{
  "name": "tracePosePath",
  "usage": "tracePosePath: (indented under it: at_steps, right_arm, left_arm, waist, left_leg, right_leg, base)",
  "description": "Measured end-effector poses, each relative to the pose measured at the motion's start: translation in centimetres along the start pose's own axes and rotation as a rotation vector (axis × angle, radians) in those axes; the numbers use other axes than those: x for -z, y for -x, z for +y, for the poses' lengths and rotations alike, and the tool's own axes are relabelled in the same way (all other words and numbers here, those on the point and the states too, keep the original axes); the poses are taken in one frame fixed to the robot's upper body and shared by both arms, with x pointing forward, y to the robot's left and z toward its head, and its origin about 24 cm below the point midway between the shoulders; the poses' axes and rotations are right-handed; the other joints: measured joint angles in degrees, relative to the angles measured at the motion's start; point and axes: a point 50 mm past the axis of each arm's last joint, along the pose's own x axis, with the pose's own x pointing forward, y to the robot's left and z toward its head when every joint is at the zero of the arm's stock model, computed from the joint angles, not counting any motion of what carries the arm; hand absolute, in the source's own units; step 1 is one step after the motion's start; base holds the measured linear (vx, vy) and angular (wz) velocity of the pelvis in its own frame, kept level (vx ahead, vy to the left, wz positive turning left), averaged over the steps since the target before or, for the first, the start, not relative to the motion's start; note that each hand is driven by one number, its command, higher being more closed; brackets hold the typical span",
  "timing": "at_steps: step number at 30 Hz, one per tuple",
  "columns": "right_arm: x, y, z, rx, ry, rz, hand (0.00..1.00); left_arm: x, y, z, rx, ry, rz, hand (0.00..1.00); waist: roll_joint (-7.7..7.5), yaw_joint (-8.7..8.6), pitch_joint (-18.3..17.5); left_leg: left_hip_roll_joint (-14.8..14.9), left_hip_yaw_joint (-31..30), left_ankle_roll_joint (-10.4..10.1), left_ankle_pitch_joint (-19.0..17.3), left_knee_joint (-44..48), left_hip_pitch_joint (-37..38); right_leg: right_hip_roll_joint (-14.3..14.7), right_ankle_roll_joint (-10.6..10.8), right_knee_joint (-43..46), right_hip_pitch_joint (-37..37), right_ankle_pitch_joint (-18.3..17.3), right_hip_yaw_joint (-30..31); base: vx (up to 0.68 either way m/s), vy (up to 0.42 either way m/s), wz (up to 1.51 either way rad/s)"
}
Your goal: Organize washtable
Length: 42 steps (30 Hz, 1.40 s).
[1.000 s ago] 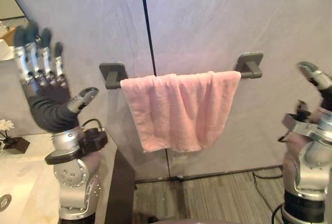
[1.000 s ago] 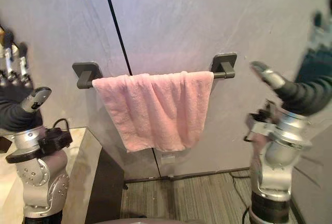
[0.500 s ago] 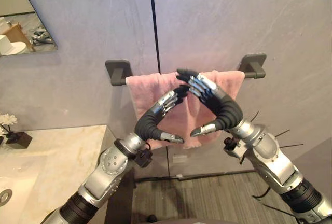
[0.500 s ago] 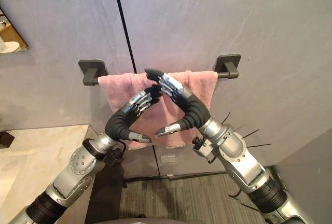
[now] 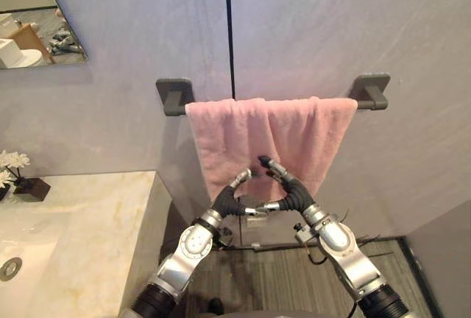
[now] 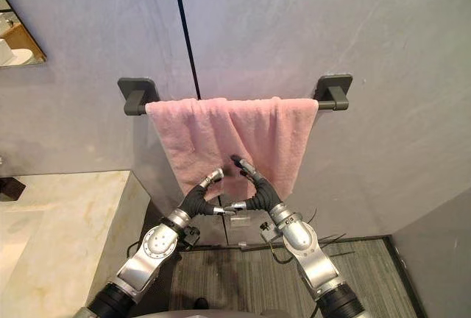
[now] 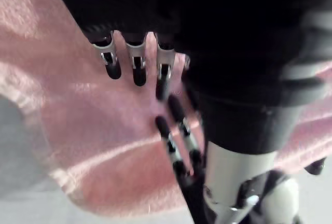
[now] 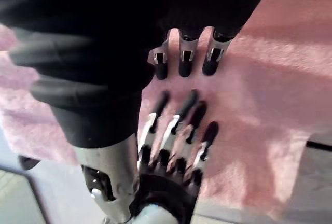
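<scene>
On the grey wall past the tabletop's (image 5: 88, 237) right edge, a pink towel (image 5: 243, 134) hangs over a dark towel bar (image 5: 370, 94). Both hands are up at the towel's lower part, side by side. The left hand (image 5: 225, 201) has its fingers (image 7: 136, 63) bent inward, tips on the cloth. The right hand (image 5: 291, 196) does the same with its fingers (image 8: 184, 58). White flowers (image 5: 10, 162) stand at the tabletop's left edge. A round drain (image 5: 8, 268) sits near its front left. A mirror (image 5: 37, 16) hangs higher up.
</scene>
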Motion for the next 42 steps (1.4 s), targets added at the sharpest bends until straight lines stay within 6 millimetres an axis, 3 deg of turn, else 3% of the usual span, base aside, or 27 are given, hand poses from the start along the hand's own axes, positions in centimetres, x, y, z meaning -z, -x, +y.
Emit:
tracePosePath:
  at_steps: [9, 14, 23, 30, 33, 39, 42]
  right_arm:
    - [1.0, 1.7, -3.6, 0.278, -0.033, 0.043, 0.0]
    - [2.2, 3.9, -5.3, 0.444, -0.068, 0.099, 0.0]
    - [3.0, 6.6, -6.5, 0.624, -0.113, 0.14, 0.0]
    - [4.0, 9.6, -6.7, 0.701, -0.096, 0.219, 0.0]
    - [5.6, 10.7, -6.2, 0.7, -0.093, 0.312, 0.0]
    - [11.2, 13.7, -3.3, 0.648, -0.163, 0.62, 0.0]
    - [13.0, 15.2, -2.1, 0.623, -0.193, 0.738, 0.0]
  left_arm:
    - [0.7, 0.7, 3.2, -0.218, -0.004, 0.035, 0.0]
    - [1.9, 2.2, 5.0, -0.363, 0.018, 0.091, 0.0]
    - [3.8, 5.2, 6.9, -0.561, 0.088, 0.191, 0.0]
    - [5.0, 7.6, 6.5, -0.62, 0.135, 0.264, 0.0]
    - [5.9, 8.7, 6.0, -0.615, 0.139, 0.318, 0.0]
    - [11.2, 12.2, 3.1, -0.507, 0.197, 0.613, 0.0]
    - [13.0, 14.2, 2.1, -0.481, 0.21, 0.735, 0.0]
  waist:
    - [-0.32, -0.25, 0.2]
    - [-0.84, -0.34, 0.51]
    - [-1.32, -1.36, 0.7]
    - [-1.3, -1.55, 0.7]
    - [-1.23, -1.59, 0.75]
    - [-1.08, -1.28, 0.8]
    - [-0.98, -1.19, 0.96]
  left_leg:
    - [0.09, -0.11, 0.0, 0.08, 0.15, -0.32]
    - [0.24, -0.04, 0.0, 0.07, 0.02, -0.26]
    - [-0.07, 0.34, -0.03, 0.07, 0.01, 0.06]
    - [-0.05, 0.56, -0.04, 0.01, 0.01, 0.11]
    - [0.05, 0.55, -0.05, -0.02, 0.01, 0.06]
    - [0.02, 0.5, -0.02, -0.06, 0.01, 0.19]
    - [0.0, 0.73, -0.05, -0.29, 0.0, 0.93]
  right_leg:
    - [0.07, -0.05, -0.58, 0.13, 0.05, -0.36]
    - [0.05, -0.08, -0.9, 0.26, 0.26, -0.29]
    - [-0.01, 0.17, -0.96, 0.28, 0.47, -0.35]
    - [0.02, 0.19, -1.07, 0.22, 0.46, -0.26]
    - [0.02, 0.21, -1.13, 0.24, 0.45, -0.28]
    - [-0.08, 0.29, -1.13, 0.59, 0.38, -0.4]
    - [-0.14, 0.3, -1.1, 1.29, 0.21, -0.36]
  base:
    - [0.0, -0.003, 0.02]
    - [0.0, 0.0, 0.0]
    - [-0.01, -0.003, -0.01]
    - [0.0, -0.001, 0.0]
    - [0.0, 0.0, 0.0]
    - [0.0, 0.0, 0.0]
    - [0.0, 0.0, 0.01]
